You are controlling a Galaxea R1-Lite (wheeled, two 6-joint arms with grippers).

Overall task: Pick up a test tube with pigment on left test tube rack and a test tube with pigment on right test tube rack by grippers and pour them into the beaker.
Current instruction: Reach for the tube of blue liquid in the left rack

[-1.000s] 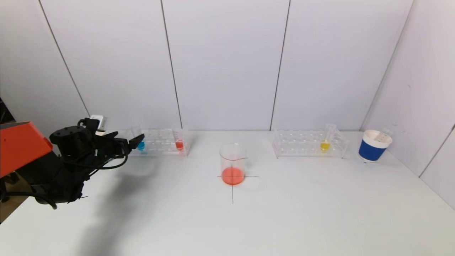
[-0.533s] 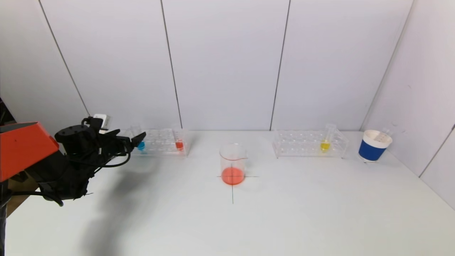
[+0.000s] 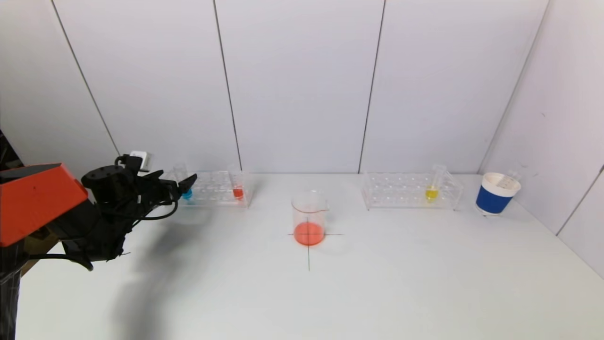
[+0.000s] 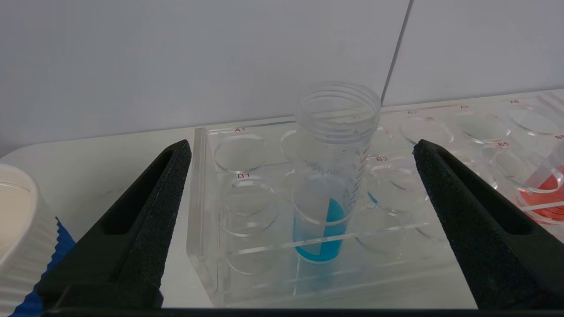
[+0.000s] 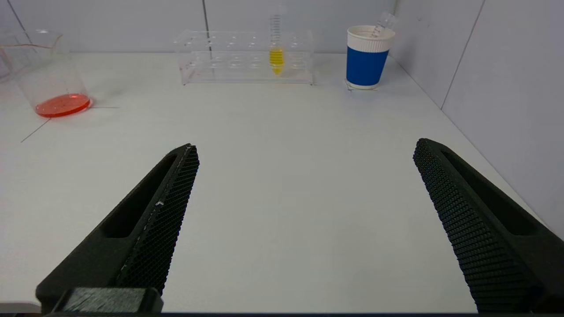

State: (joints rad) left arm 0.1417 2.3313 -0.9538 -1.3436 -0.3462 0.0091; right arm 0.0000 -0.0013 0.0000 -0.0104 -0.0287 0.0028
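Now | left gripper [image 4: 299,149] wide, ridged black fingers [image 4: 150,211] | clear threaded blue tube [image 4: 328,176]

Beaker [image 3: 309,218] with red liquid at counter [image 3: 302,293] centre, left rack [image 3: 214,189] at ten o'clock holding blue tube [image 3: 187,193] and red tube [image 3: 238,191], left gripper [image 3: 181,184] jaws apart at blue tube, right rack [image 3: 411,191] at two o'clock with yellow tube [image 3: 432,191], blue cup [image 3: 496,194] beyond.

A blue paper cup [image 3: 496,194] stands at the table's [image 3: 377,293] far right corner. White wall panels [image 3: 302,85] rise behind.
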